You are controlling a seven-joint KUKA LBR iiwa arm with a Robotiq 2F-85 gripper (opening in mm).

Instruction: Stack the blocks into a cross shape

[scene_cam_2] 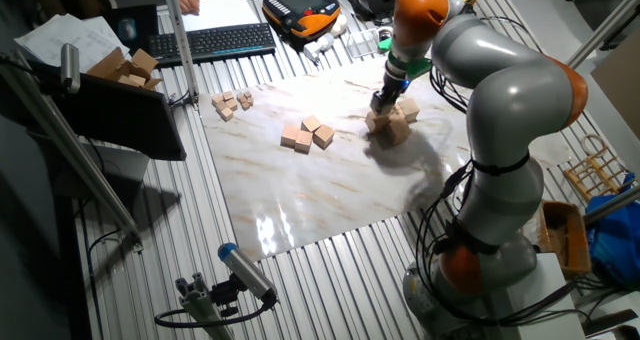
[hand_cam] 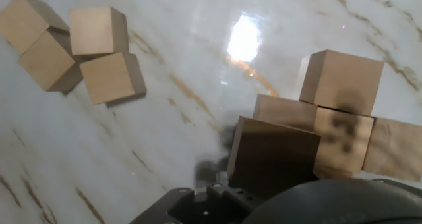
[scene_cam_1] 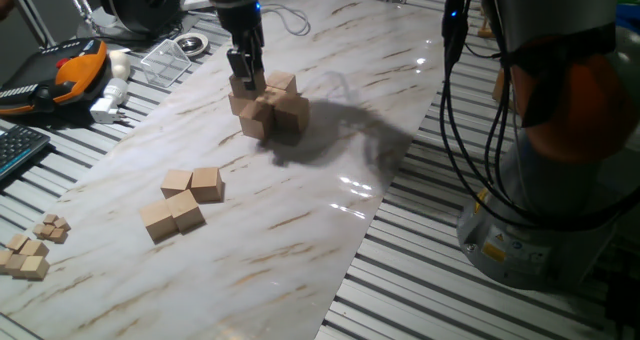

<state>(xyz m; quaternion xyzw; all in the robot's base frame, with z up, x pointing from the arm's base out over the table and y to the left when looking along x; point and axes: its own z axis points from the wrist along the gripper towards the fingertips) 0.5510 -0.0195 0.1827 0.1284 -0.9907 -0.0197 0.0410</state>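
The gripper (scene_cam_1: pixel 246 75) is reaching down onto the top of the stack (scene_cam_1: pixel 270 105) near the far end of the marble board (scene_cam_1: pixel 300 210). Its fingers (scene_cam_1: pixel 240 64) are closing on a block (scene_cam_1: pixel 247 82) at the far-left side of the stack, set just about as wide as that block. In the hand view the held block (hand_cam: pixel 273 157) is sitting close under the camera, dark in the hand's shadow, with the gripper body blocking the bottom edge. Whether this block is resting on the ones below or hanging just above them, I cannot tell.

The stack is showing a lower layer of several blocks touching one another. In the hand view one of these blocks is standing behind and to the right of the held one.

Four loose blocks (scene_cam_1: pixel 183 202) are lying together nearer the front of the board, well apart from the stack, touching or nearly so. A cluster of tiny cubes (scene_cam_1: pixel 30 248) is lying on the board near its left edge.
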